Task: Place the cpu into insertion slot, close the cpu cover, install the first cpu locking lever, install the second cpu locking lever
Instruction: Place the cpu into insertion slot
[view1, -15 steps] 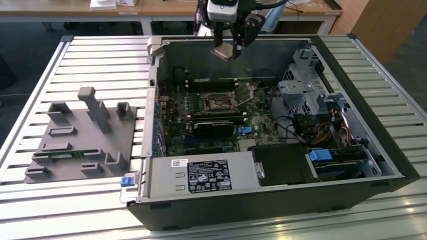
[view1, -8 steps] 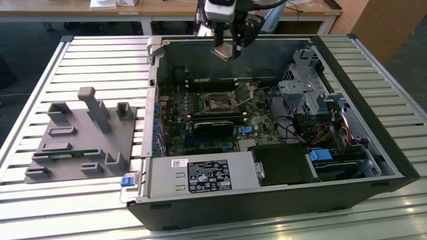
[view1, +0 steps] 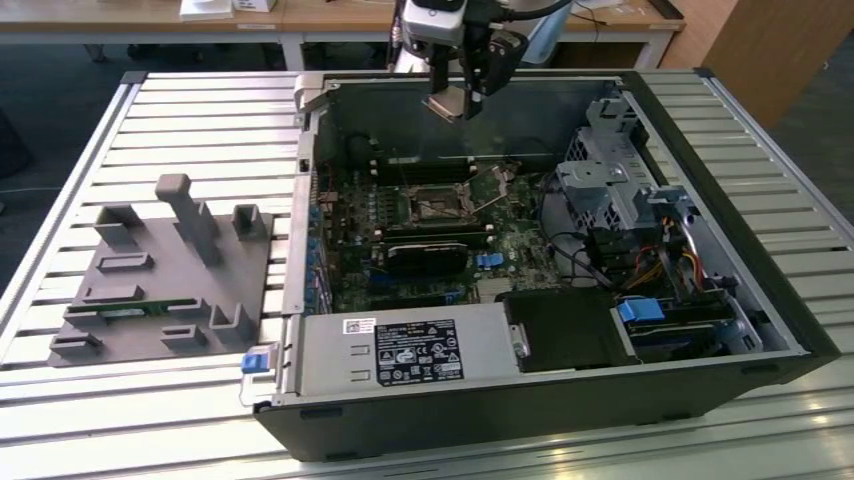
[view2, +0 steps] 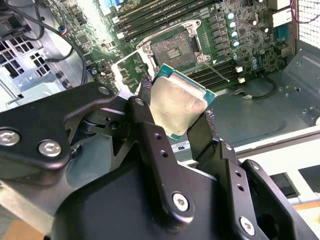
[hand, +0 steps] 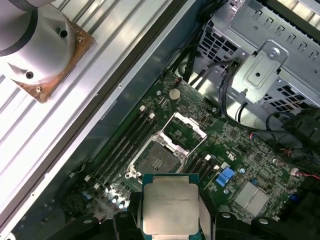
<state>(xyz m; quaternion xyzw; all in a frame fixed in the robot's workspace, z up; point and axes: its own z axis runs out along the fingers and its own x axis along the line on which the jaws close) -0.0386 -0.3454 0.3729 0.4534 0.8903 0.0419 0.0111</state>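
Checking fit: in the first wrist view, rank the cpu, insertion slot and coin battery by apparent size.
1. cpu, though nearness to the camera inflates it.
2. insertion slot.
3. coin battery, clearly smallest.

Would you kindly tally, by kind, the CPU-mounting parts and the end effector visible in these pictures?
cpu: 1, gripped by the end effector
insertion slot: 1, unfilled
cpu cover: 1, swung open
end effector: 1
Total: 4
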